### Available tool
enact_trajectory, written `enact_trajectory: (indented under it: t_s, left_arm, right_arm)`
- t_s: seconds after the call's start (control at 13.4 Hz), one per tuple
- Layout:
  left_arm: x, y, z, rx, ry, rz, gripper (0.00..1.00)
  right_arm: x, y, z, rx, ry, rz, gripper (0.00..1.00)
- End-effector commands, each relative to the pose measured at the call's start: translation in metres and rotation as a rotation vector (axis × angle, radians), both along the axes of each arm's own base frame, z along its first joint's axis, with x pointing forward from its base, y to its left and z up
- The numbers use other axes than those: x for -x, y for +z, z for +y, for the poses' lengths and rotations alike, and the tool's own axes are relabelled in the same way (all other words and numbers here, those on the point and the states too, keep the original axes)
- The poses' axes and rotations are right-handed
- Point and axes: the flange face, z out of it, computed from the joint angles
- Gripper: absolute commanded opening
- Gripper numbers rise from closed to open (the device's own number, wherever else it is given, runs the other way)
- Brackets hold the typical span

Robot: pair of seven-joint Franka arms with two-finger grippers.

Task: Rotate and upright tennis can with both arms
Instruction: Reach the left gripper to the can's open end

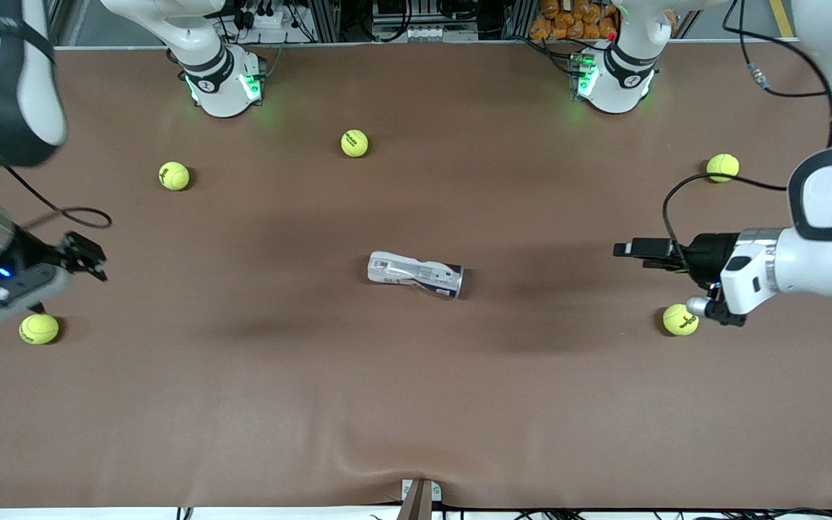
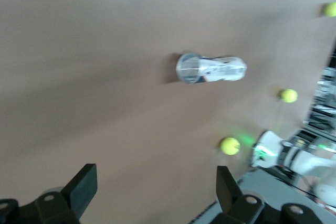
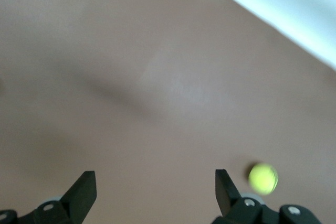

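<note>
The tennis can (image 1: 416, 274) lies on its side in the middle of the brown table, its silvery rim toward the left arm's end. In the left wrist view the tennis can (image 2: 210, 68) shows its round mouth. My left gripper (image 1: 627, 249) hangs open over bare table at the left arm's end, well apart from the can; nothing is between its fingers in its own view (image 2: 156, 179). My right gripper (image 1: 89, 257) hangs open over the right arm's end, also away from the can. Its wrist view shows the gripper (image 3: 155, 179) open over bare table.
Several yellow-green tennis balls lie scattered: one (image 1: 680, 319) by the left gripper, one (image 1: 39, 328) by the right gripper, others (image 1: 174, 175) (image 1: 354, 143) (image 1: 723, 167) nearer the bases. A black cable (image 1: 669, 195) loops above the table near the left arm.
</note>
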Motion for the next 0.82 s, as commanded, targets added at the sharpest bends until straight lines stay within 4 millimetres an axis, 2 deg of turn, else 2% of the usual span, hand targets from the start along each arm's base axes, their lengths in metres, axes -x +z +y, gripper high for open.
enact_trajectory:
  t_s: [0.0,0.07,0.15,0.22,0.37,0.45,0.52,0.67,0.74]
  left_arm:
    - [-0.008,-0.021,-0.017,0.112,-0.016,0.001,1.0]
    - [-0.011,-0.033,-0.025,0.124,-0.024,-0.007,1.0]
    - [-0.01,-0.044,-0.045,0.127,-0.048,-0.006,1.0]
    - [-0.01,-0.054,-0.056,0.146,-0.043,0.006,1.0]
    - [-0.011,-0.088,-0.075,0.263,-0.026,0.048,1.0]
    - [-0.01,-0.103,-0.088,0.328,-0.028,0.055,1.0]
    - [-0.011,-0.117,-0.092,0.374,-0.014,0.066,1.0]
    - [-0.009,-0.135,-0.106,0.416,-0.037,0.044,1.0]
    - [-0.008,-0.141,-0.108,0.42,-0.046,0.03,1.0]
  right_arm:
    - [0.03,0.023,-0.003,-0.023,-0.172,0.042,1.0]
    - [0.039,0.032,-0.012,-0.021,-0.24,0.066,1.0]
    - [0.048,0.038,-0.018,-0.019,-0.311,0.093,1.0]
    - [0.056,0.042,-0.029,-0.014,-0.366,0.114,1.0]
    - [0.07,0.06,-0.041,-0.029,-0.434,0.115,1.0]
    - [0.077,0.065,-0.054,-0.08,-0.484,0.129,1.0]
    - [0.083,0.066,-0.071,-0.134,-0.552,0.157,1.0]
    - [0.093,0.076,-0.075,-0.144,-0.666,0.183,1.0]
    - [0.094,0.084,-0.074,-0.139,-0.667,0.169,1.0]
